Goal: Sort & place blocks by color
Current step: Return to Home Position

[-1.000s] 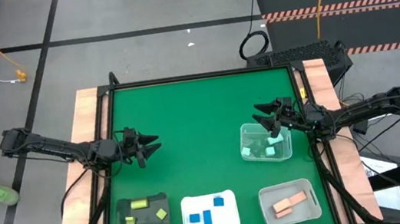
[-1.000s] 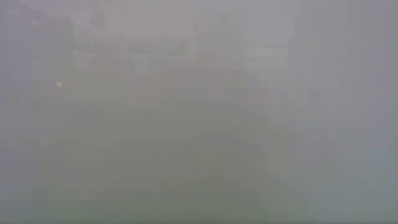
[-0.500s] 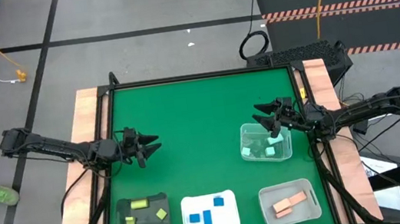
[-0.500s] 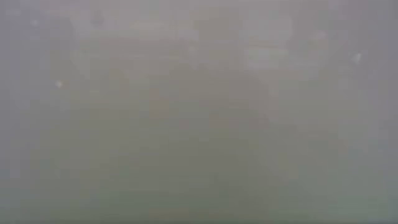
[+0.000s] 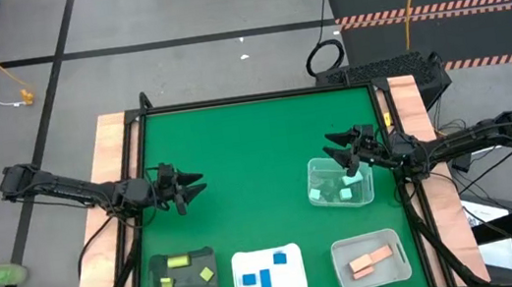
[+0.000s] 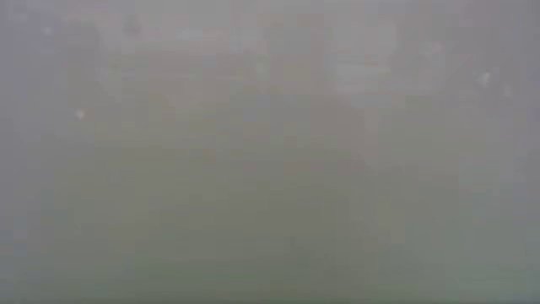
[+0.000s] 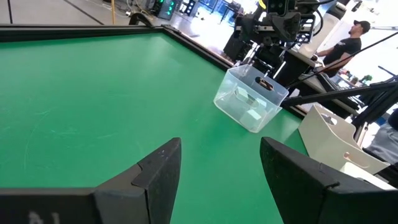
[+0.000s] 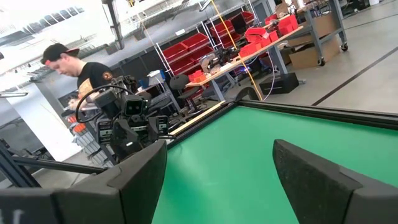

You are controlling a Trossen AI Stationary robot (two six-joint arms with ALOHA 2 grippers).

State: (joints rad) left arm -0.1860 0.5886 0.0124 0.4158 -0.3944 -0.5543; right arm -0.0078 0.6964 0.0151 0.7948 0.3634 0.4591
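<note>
Yellow-green blocks (image 5: 178, 263) lie in a dark tray (image 5: 183, 276) at the near left. Blue blocks (image 5: 264, 279) lie on a white tray (image 5: 269, 272). Tan-pink blocks (image 5: 372, 261) rest in a light grey tray (image 5: 372, 260) at the near right. Mint-teal blocks (image 5: 346, 193) sit in a clear tub (image 5: 340, 182), which the left wrist view shows as the clear tub (image 7: 250, 98). My left gripper (image 5: 196, 185) hovers open at the table's left side, nothing between its fingers (image 7: 217, 174). My right gripper (image 5: 334, 144) hovers open above the tub's far rim, empty (image 8: 217, 174).
The green table top (image 5: 257, 153) lies bare between the two grippers. A person (image 8: 81, 62) stands beyond the table's left side, and a shoe (image 5: 1, 276) shows on the floor at the left. The low view is fogged and shows nothing.
Both arms have kept still. Only the person's shoe on the floor at the left has shifted toward the near side.
</note>
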